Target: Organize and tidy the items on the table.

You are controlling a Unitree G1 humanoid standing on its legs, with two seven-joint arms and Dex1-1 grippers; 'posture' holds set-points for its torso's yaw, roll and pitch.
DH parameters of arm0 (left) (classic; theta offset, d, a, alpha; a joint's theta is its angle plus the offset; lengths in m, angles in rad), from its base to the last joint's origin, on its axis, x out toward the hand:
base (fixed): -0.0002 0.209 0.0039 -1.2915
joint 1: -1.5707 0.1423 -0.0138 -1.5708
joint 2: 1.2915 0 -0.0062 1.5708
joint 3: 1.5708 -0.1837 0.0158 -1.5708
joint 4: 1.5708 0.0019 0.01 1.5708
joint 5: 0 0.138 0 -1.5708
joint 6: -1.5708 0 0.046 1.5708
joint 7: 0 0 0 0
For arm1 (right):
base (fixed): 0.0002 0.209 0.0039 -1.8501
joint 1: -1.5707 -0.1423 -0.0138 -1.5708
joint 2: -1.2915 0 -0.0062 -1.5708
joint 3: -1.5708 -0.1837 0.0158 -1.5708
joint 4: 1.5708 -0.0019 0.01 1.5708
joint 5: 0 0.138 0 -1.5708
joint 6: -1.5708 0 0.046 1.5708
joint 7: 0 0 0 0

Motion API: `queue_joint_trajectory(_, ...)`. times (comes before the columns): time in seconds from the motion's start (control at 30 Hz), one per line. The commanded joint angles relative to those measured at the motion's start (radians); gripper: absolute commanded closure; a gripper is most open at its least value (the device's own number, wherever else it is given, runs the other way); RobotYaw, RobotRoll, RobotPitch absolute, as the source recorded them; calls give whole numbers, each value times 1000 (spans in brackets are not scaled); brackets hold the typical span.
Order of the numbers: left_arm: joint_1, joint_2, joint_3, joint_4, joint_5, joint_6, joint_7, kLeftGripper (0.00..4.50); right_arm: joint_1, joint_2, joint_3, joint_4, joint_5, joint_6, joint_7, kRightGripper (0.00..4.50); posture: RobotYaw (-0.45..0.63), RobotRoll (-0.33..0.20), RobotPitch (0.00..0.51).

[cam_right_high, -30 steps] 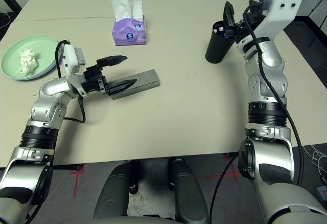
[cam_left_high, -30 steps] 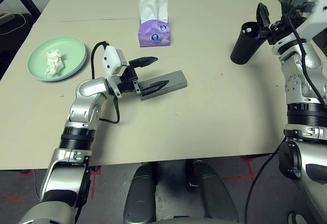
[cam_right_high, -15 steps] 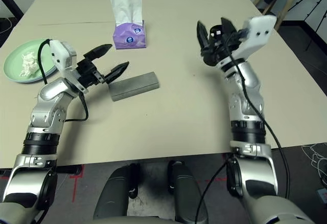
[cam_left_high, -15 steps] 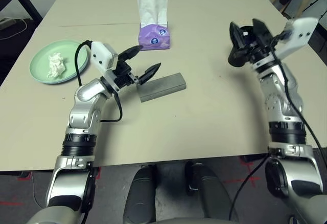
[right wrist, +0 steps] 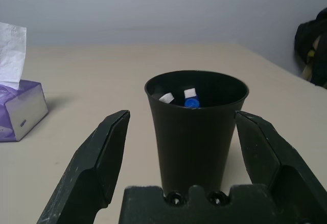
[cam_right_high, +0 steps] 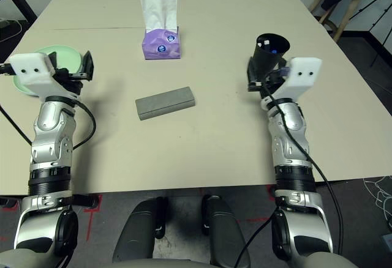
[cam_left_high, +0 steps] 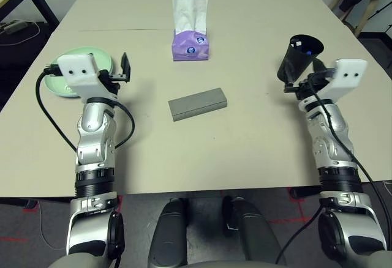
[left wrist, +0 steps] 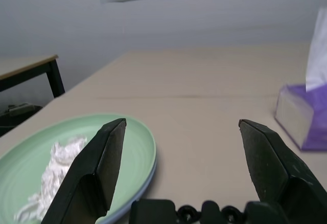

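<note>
Now on the table (cam_left_high: 257, 152) the grey case (cam_left_high: 197, 103) lies shut in the middle, the green plate (cam_left_high: 64, 72) with the tissue wad (left wrist: 51, 175) sits at the left, and the black cup (right wrist: 195, 127) with pens (right wrist: 176, 97) stands at the right. Both the left gripper (left wrist: 181, 168) and the right gripper (right wrist: 179, 157) are spread wide and hold nothing, so I think they should draw back open, the right one leaving the cup standing. On the purple tissue box (cam_left_high: 190, 43) I see round blue marks, but no writing can be read.

Bright, even overhead light, soft short shadows; wrist views slightly hazy.
</note>
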Motion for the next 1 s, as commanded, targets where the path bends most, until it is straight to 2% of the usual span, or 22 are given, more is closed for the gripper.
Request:
queue_joint_trajectory(0.03, 49, 23, 9, 3, -16, -13, -42, 0, 22, -16, -24, 32, 17, -39, 22, 34, 110, 0, 150)
queue_joint_trajectory(0.53, 54, 97, 80, 135, -83, -72, -126, 0, 77, -29, -40, 1, 52, -8, 36, 34, 76, 0, 152)
queue_joint_trajectory(1.0, 57, 100, 76, 169, -116, -86, -163, 0, 74, -54, -38, -11, 64, 74, 52, 34, 69, 0, 148)
